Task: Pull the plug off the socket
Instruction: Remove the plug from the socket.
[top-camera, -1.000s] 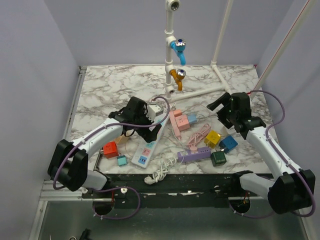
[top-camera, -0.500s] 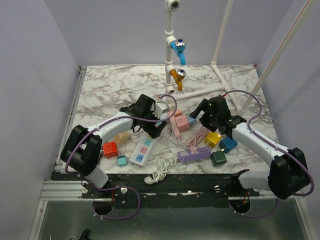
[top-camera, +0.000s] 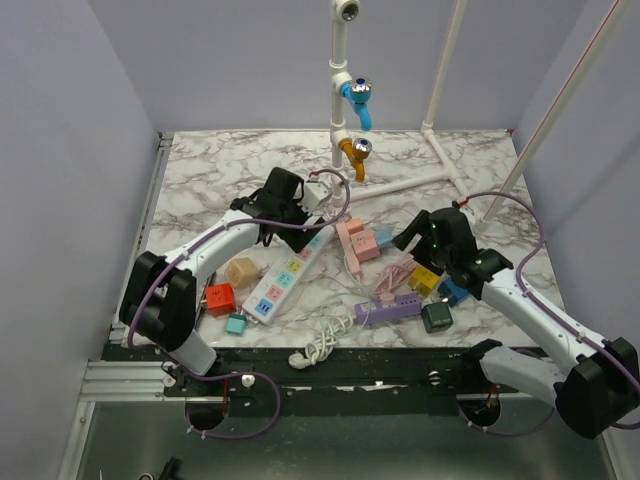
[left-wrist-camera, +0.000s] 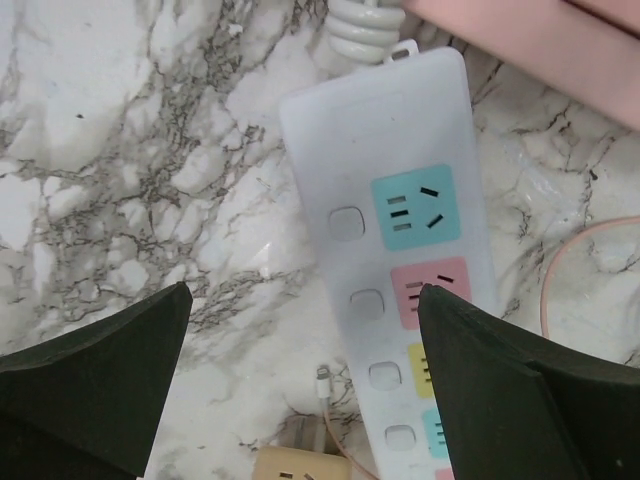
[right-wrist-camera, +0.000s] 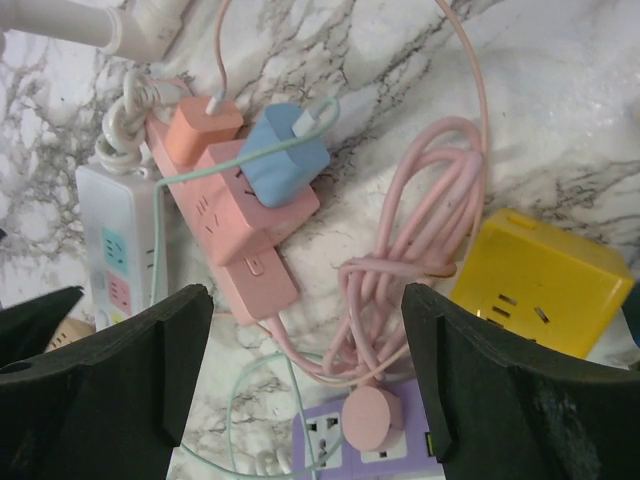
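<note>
The task is at its beginning, as far as we can judge: no plug is out yet. On the pink power strip (right-wrist-camera: 240, 215) a blue plug (right-wrist-camera: 285, 150) and an orange plug (right-wrist-camera: 200, 125) both sit in their sockets. A round pink plug (right-wrist-camera: 368, 417) sits in the purple power strip (right-wrist-camera: 330, 445).

The right tool (right-wrist-camera: 305, 295) hovers above the marble surface (top-camera: 220, 170) with its fingers well apart and nothing between them. In its own camera the blue plug lies at about 12 o'clock from the tool's middle, and the round pink plug at about 5 o'clock. We cannot tell which of the plugs it aims at.

The left tool (left-wrist-camera: 302, 300) is fully open and holds nothing. It hangs over the white power strip (left-wrist-camera: 400, 250), whose visible sockets are all free. We think it is there to hold a strip down.

What is left is nearly everything: to come down on a plug, to close on it, and to pull it out while the strip is kept in place.
</note>
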